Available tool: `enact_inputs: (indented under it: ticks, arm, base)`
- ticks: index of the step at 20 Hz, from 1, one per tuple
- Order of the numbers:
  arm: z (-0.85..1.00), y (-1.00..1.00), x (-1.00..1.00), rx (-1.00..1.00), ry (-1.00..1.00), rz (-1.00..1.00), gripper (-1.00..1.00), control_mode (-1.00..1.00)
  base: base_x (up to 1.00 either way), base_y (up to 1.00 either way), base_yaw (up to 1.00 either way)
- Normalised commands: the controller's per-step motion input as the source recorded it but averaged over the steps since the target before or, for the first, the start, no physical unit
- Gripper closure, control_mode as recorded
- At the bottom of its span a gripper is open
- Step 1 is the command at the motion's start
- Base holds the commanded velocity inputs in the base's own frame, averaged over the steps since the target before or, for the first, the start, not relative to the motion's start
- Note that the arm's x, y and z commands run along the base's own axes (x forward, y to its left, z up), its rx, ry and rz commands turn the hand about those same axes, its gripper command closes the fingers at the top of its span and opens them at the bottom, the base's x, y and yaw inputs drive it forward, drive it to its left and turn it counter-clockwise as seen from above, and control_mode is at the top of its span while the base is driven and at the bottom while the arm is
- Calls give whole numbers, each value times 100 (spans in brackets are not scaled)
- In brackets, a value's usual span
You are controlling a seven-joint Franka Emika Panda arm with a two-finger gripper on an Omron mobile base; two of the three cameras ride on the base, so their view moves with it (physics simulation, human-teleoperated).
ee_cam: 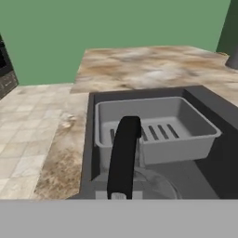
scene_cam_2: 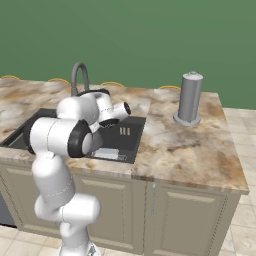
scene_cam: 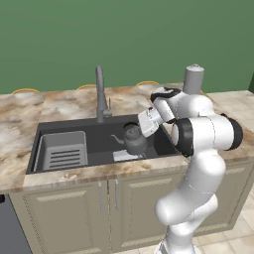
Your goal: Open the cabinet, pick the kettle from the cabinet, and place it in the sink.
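Kettle hangs low inside the sink at centre frame, its black arched handle pinched between my gripper fingers, which are pressed tight on it. In the hand view that handle runs straight up from the fingertips, body just beneath. Left of it sits the grey dish rack; the faucet rises behind. I judge release comes next.

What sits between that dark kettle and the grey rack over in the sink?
Nothing. In the left base view, bare dark sink floor separates the kettle from the dish rack; only the kettle's spout reaches toward the rack.
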Motion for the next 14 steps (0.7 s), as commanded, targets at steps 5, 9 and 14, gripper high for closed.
enact_inputs:
  ticks: [5, 9, 14]
  arm:
    - [-28, 3, 24, 0, 0, 3, 100, -100]
    - [-26, 0, 23, 0, 0, 0, 100, -100]
    - [-23, 4, 14, -3, 0, 0, 100, -100]
  base:
    - [0, 0, 0]
    - [0, 0, 0]
    - [0, 0, 0]
